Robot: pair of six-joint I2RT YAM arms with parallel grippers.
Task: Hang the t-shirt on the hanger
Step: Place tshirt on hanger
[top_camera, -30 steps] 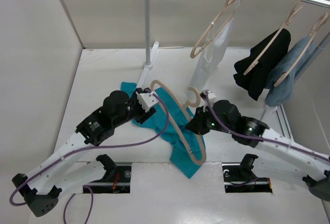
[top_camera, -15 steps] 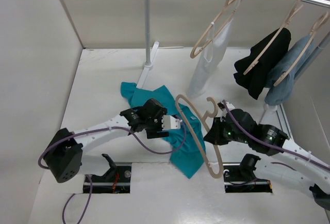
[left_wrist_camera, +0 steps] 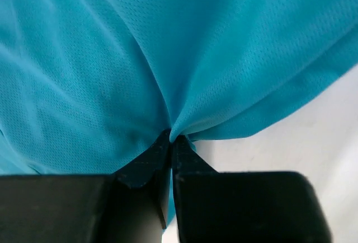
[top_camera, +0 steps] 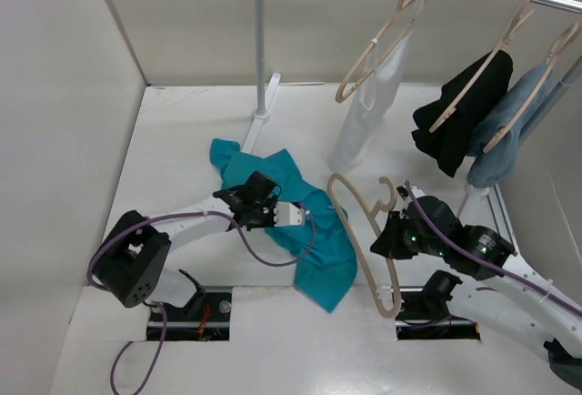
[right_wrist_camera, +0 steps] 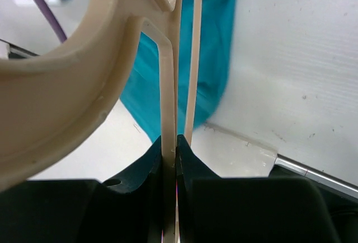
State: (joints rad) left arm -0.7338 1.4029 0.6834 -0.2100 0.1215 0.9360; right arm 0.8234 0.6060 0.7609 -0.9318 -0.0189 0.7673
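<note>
Both closed: left gripper (left_wrist_camera: 170,141) pinches the t-shirt (left_wrist_camera: 184,52), right gripper (right_wrist_camera: 174,145) clamps the hanger (right_wrist_camera: 61,92); I'd lift slowly.

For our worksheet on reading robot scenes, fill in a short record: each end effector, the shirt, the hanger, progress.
left end effector: shut, pinching a fold of the t-shirt
right end effector: shut on the hanger
t-shirt: crumpled on the table
hanger: beside the t-shirt, not inside it
progress: t-shirt not yet on hanger

Left fingers (left_wrist_camera: 142,167) pinched together — right fingers (right_wrist_camera: 193,163) clamped too.
</note>
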